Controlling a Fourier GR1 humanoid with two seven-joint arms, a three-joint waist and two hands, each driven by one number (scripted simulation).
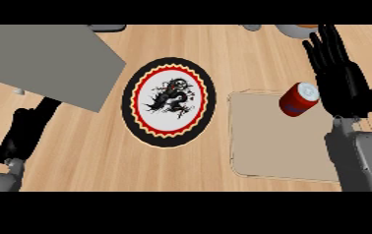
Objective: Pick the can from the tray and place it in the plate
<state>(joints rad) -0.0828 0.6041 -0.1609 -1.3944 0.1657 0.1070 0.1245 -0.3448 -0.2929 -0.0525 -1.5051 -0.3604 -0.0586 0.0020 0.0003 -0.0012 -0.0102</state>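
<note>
A red can [298, 99] with a silver top and a dark band near its base lies tilted on the upper right part of a flat beige tray [280, 147], which takes up the lower right of the frame on the light wooden tabletop [87, 144]. Just to the right of the can is the right hand [338, 80], black, with its fingers [325, 43] held straight and pointing toward the top of the frame; the palm faces the can and looks to be right against its side or very nearly so, but nothing is curled round it, so the hand is spread open and holds nothing. Its grey forearm [352, 157] comes up from the lower right edge. In the middle of the frame, left of the tray and apart from it, lies the plate [169, 102], round with a black rim, a red and yellow zigzag ring and a white centre bearing a dark figure. A large grey slab [54, 61] fills the upper left corner. Below it, at the left edge, the left hand [25, 130] shows as a dark shape; I cannot tell how its fingers are set. Small bits of other objects peek in along the top edge at the right, too cut off to name.
</note>
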